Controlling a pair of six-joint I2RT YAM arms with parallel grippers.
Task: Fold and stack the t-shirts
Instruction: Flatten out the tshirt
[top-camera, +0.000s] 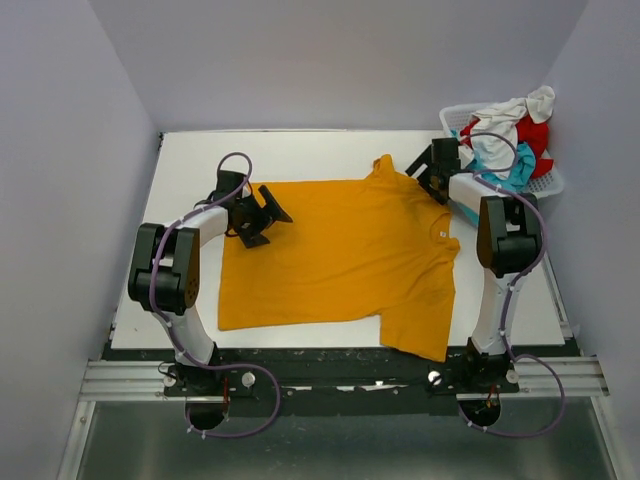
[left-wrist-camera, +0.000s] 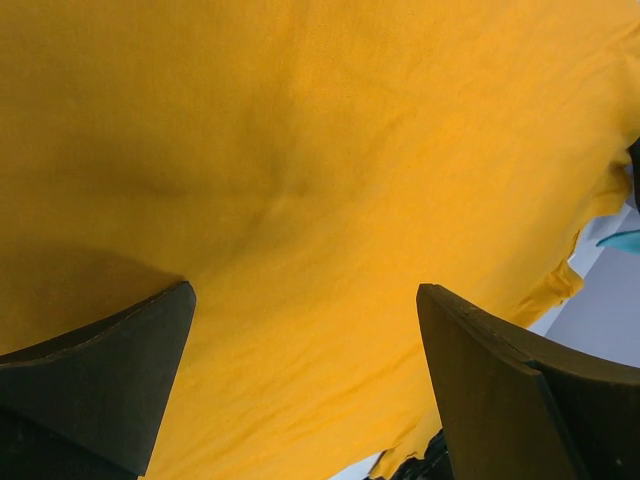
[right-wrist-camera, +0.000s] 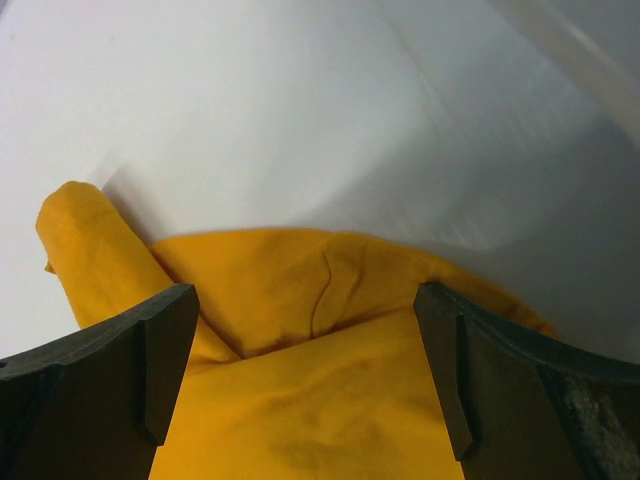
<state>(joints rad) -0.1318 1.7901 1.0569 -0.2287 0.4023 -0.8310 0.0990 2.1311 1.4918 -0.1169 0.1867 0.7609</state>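
Observation:
The mustard-orange t-shirt (top-camera: 340, 250) lies spread flat on the white table (top-camera: 300, 150), with its neck toward the right arm. My left gripper (top-camera: 268, 222) is open low over the shirt's far left corner. In the left wrist view its open jaws (left-wrist-camera: 305, 340) frame nothing but orange cloth (left-wrist-camera: 300, 180). At the far right sleeve my right gripper (top-camera: 420, 178) is also open. The right wrist view shows the jaws (right-wrist-camera: 305, 340) astride the sleeve's creased edge (right-wrist-camera: 300, 290), with nothing gripped. White (top-camera: 500, 130), red (top-camera: 535, 133) and turquoise (top-camera: 520, 170) t-shirts are heaped in the basket.
The white lattice basket (top-camera: 455, 112) stands at the table's far right corner, just behind the right gripper. Grey walls enclose the table on the left, back and right. Bare table (right-wrist-camera: 300, 120) shows beyond the sleeve. A metal rail (top-camera: 330, 375) runs along the near edge.

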